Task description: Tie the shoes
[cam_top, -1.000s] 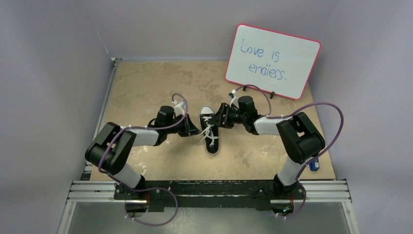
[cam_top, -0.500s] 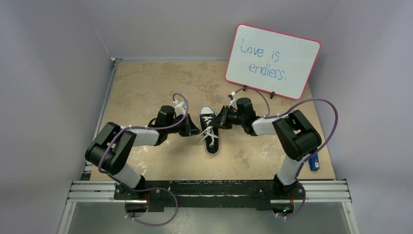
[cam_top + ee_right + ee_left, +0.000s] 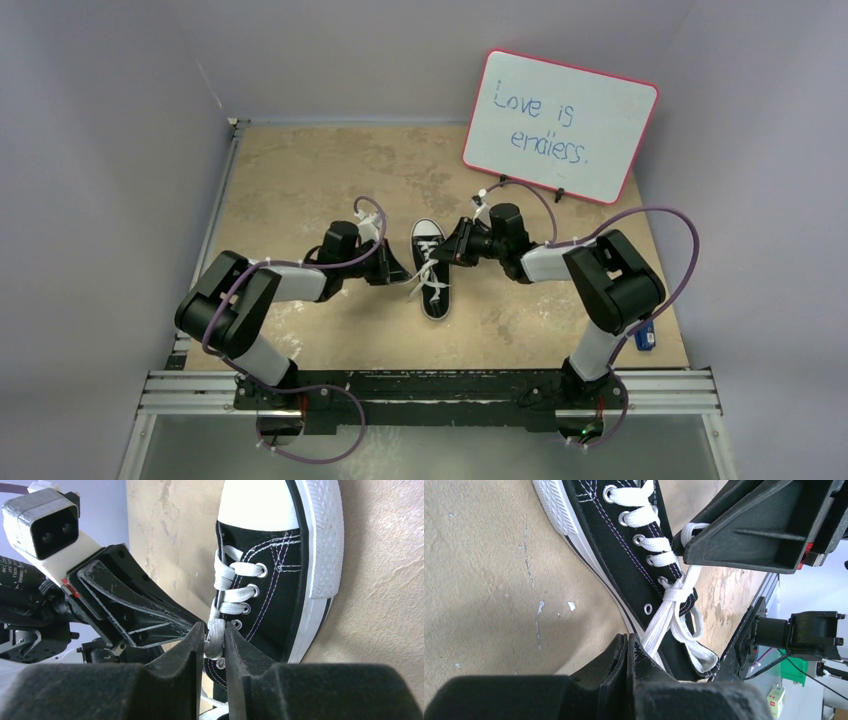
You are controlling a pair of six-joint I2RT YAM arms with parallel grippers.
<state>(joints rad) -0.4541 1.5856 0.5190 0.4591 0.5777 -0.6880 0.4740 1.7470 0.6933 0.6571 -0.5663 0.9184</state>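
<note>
Now the right gripper (image 3: 214, 631) has just closed on one white lace (image 3: 218, 614) of the sneaker (image 3: 432, 272) at the middle of the table (image 3: 300, 180), the left gripper (image 3: 628, 650) pinching the other lace (image 3: 661, 620), so tightening can likely begin.

Left gripper (image 3: 629, 642) fills the bottom edge, fingers pressed flat together with no gap. A white lace (image 3: 663, 617) comes straight out of the seam between them, so it's pinched. The lace runs straight up to a simple knot (image 3: 676, 589) sitting over the last eyelets of the black sneaker (image 3: 624, 555). From the knot another strand climbs to the tip of the right gripper (image 3: 696, 530), which reaches in from the right side of the shoe with a small loop of lace at its tip. A slack loop hangs near the shoe's opening. White ribbed sole edge faces left, resting on the scuffed tan table (image 3: 489, 580).
</note>
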